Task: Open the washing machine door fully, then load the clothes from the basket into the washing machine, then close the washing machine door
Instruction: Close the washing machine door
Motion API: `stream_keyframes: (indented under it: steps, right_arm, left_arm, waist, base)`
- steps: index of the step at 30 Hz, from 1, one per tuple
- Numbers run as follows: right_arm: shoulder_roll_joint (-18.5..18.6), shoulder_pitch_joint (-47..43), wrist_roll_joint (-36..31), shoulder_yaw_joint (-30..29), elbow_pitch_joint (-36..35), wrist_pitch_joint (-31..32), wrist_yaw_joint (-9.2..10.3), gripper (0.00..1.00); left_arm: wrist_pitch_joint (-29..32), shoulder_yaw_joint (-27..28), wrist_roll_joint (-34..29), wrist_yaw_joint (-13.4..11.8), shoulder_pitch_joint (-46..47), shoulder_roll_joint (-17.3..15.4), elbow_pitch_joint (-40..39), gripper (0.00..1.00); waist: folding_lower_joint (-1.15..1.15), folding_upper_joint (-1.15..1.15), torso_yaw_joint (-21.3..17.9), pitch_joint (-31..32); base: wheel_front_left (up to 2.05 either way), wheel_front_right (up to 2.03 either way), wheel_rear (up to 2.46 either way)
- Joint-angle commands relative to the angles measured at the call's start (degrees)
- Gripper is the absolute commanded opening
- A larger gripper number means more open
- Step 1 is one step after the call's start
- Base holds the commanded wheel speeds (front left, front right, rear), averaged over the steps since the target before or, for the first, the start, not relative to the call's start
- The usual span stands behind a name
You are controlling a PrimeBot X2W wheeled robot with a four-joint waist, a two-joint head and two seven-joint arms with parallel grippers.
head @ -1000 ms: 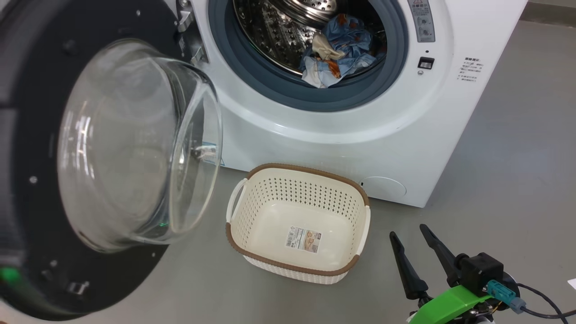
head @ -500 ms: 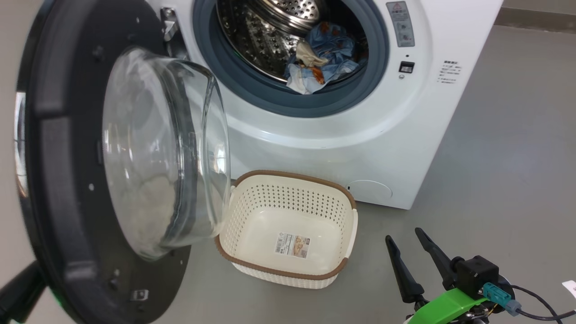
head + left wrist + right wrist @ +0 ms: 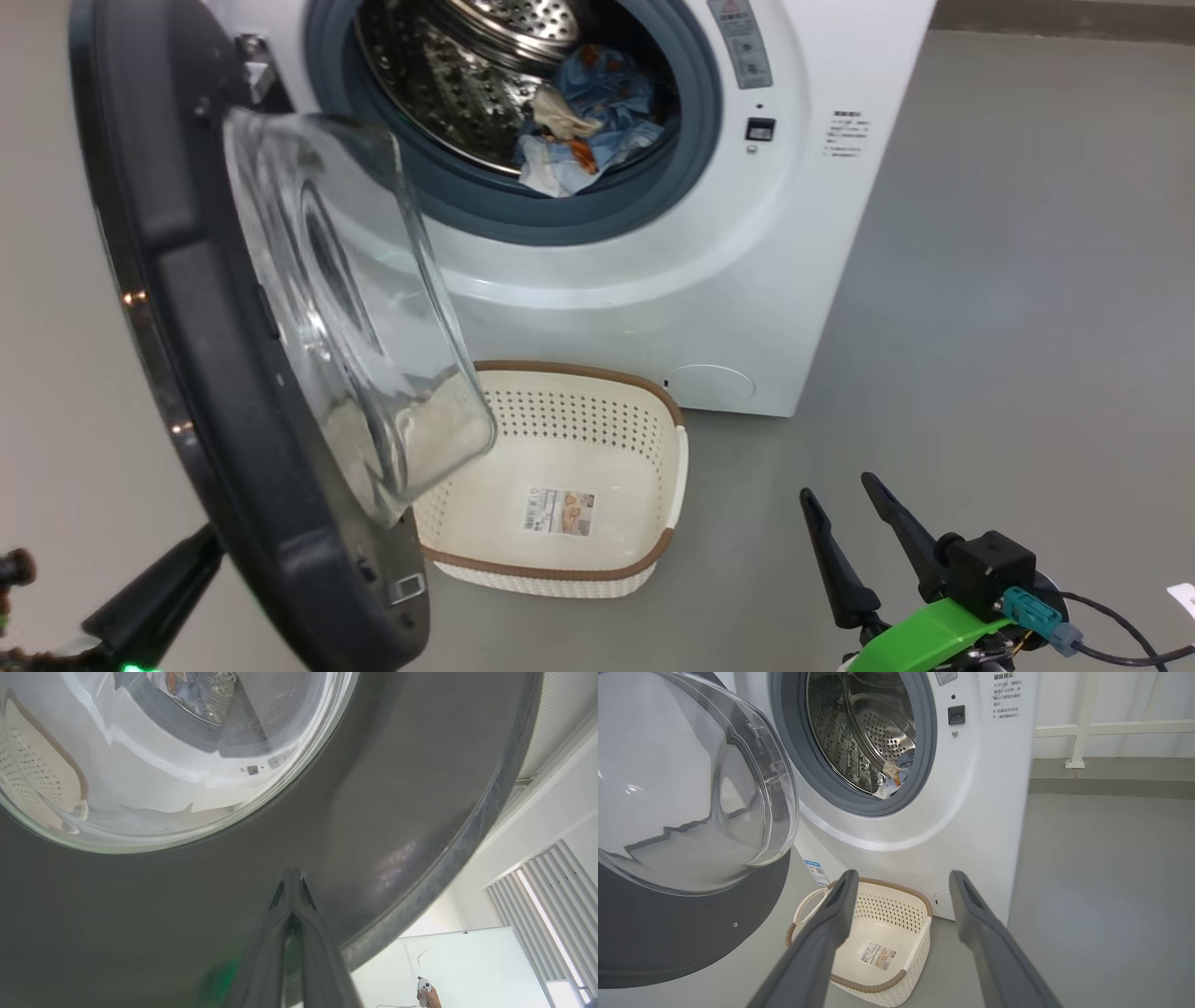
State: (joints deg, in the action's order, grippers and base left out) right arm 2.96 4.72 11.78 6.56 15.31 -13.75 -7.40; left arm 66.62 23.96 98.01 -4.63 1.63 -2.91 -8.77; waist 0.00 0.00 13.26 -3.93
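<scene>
Left claw [image 3: 293, 876], pinched together, seems to be pressing the washing machine door [image 3: 397, 812] just ahead of its tips while the right claw [image 3: 838, 487] is hanging spread wide, and with the clothes [image 3: 579, 121] lying in the drum [image 3: 439, 84] beyond, the closing step is likely calling for a steady push home.

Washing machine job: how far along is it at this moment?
Done: the clothes lie inside the washing machine and the basket is empty. In hand, apparently: closing, with the shut left hand at the outer face of the washing machine door, which stands half open. Left: latching it. The open right hand hangs idle.
</scene>
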Motion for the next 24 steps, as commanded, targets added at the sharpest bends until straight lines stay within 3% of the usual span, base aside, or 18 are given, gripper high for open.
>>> stream_keyframes:
  steps: [1,24]
  right_arm:
    - [-0.08,2.18,0.97,1.26,-1.39,-0.81,-0.09,1.00]
    - [-0.08,4.22,1.24,0.29,-2.25,-1.21,-0.09,1.00]
  left_arm:
    - [-0.56,-0.31,1.17,1.60,1.16,-0.38,-2.13,0.00]
    - [-19.27,-15.40,2.43,10.68,8.43,0.02,3.38,0.00]
  waist:
    - [0.00,0.00,-2.15,-1.02]
    - [0.00,0.00,-14.40,-5.22]
  base:
    - [0.00,0.00,0.00]
    - [0.00,0.00,0.00]
